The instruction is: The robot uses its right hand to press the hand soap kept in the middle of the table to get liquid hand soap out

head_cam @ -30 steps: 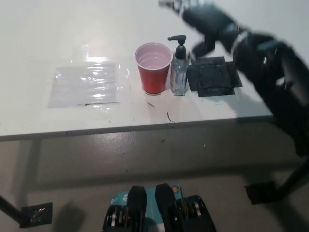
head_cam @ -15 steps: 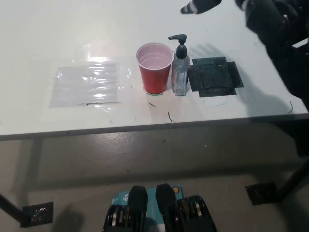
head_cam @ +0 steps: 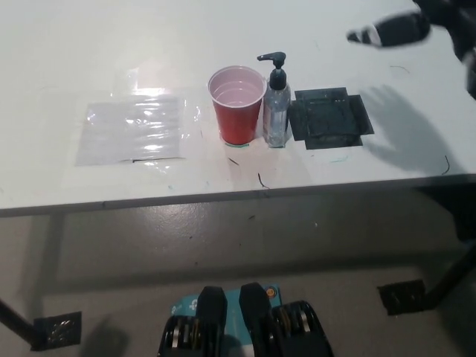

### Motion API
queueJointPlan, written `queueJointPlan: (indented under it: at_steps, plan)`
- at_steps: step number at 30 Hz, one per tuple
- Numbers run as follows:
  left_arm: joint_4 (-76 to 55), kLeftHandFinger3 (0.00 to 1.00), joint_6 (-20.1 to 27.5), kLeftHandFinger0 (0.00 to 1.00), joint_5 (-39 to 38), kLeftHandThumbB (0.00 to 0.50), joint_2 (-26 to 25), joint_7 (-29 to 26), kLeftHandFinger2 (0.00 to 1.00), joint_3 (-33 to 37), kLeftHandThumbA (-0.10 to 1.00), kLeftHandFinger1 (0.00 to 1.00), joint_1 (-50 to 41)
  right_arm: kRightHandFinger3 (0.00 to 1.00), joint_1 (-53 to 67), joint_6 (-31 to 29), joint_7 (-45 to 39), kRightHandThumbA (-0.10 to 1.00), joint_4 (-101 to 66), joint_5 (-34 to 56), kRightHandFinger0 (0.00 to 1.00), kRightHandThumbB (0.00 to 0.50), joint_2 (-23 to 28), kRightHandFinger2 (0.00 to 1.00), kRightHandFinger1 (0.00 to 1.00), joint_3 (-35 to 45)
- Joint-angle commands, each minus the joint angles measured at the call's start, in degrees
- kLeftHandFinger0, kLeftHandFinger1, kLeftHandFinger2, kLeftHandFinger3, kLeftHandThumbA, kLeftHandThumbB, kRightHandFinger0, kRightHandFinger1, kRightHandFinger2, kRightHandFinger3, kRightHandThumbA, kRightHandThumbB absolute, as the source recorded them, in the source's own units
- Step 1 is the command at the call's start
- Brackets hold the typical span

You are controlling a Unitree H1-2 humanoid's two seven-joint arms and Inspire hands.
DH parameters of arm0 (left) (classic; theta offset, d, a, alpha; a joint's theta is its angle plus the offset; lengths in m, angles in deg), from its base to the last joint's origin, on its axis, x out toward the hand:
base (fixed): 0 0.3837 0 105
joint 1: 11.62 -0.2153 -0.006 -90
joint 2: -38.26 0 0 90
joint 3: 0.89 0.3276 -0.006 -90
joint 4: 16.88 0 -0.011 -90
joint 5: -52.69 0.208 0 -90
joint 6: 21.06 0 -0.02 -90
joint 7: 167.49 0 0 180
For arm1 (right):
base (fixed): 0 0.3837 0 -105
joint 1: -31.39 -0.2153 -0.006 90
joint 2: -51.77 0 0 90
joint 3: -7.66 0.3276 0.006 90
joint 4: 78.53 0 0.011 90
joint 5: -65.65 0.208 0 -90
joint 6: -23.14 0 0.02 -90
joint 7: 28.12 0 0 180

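Note:
A clear hand soap bottle (head_cam: 276, 110) with a black pump head stands upright near the middle of the white table (head_cam: 89, 52). Its spout points toward picture left, over a red cup (head_cam: 237, 104) that touches its left side. My black right hand (head_cam: 398, 28) is blurred at the top right corner, high above the table and well to the right of the bottle, mostly cut off by the frame edge. Its shadow falls on the table right of the black mat. My white left hand is not in view.
A black square mat (head_cam: 329, 119) lies just right of the bottle. A clear plastic sheet (head_cam: 134, 128) lies flat on the left part of the table. The table's front edge runs across the middle of the picture, floor below it.
My right arm has swung up and away to the right, from over the mat and bottle to the top right corner. Bottle and cup have not moved.

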Motion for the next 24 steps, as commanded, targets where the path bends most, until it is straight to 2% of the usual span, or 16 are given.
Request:
queueJointPlan:
  at_steps: [1, 6, 11, 16, 18, 22, 24]
  plan:
    - [-1.42, 0.85, -1.05, 1.00, -0.65, 0.101, -0.88, -0.77, 1.00, -1.21, 1.00, 1.00, 0.46, 1.00, 3.27, 5.17, -0.87, 1.00, -6.93, 2.82, 1.00, 0.497, 1.69, 1.00, 1.00, 3.98]
    - [-1.56, 0.86, -1.05, 1.00, -0.53, 0.092, -0.95, -1.16, 1.00, -1.08, 1.00, 1.00, 0.57, 1.00, 10.61, 7.54, 0.02, 1.00, -11.28, 4.29, 1.00, 0.465, 1.00, 1.00, 1.00, 7.17]
    - [-1.48, 0.84, -1.05, 1.00, -0.48, 0.096, -0.62, -1.11, 1.00, -1.32, 1.00, 1.00, 0.62, 1.00, 17.69, 4.95, 3.15, 1.00, -9.15, 5.41, 1.00, 0.499, -0.03, 1.00, 1.00, 9.32]
    - [-1.44, 0.88, -1.05, 1.00, 0.03, 0.096, -0.25, -1.04, 1.00, -1.46, 1.00, 1.00, 0.63, 1.00, 23.15, 1.62, 6.69, 1.00, -4.79, 7.69, 1.00, 0.494, -1.61, 1.00, 1.00, 11.69]
    - [-1.62, 0.89, -1.05, 1.00, 0.24, 0.079, -0.22, -1.00, 1.00, -1.44, 1.00, 1.00, 0.61, 1.00, 25.21, 0.59, 8.03, 1.00, -3.82, 8.13, 1.00, 0.480, -2.29, 1.00, 1.00, 12.20]
    - [-1.46, 0.90, -1.05, 1.00, -0.04, 0.084, -0.20, -1.32, 1.00, -1.38, 1.00, 1.00, 0.52, 1.00, 28.43, -0.94, 9.92, 1.00, -2.15, 8.97, 1.00, 0.455, -3.42, 1.00, 1.00, 13.29]
    - [-1.39, 0.88, -1.05, 1.00, -0.18, 0.090, -0.07, -1.43, 1.00, -1.56, 1.00, 1.00, 0.55, 1.00, 29.65, -2.23, 10.82, 1.00, -1.50, 9.46, 1.00, 0.413, -3.76, 1.00, 1.00, 13.69]
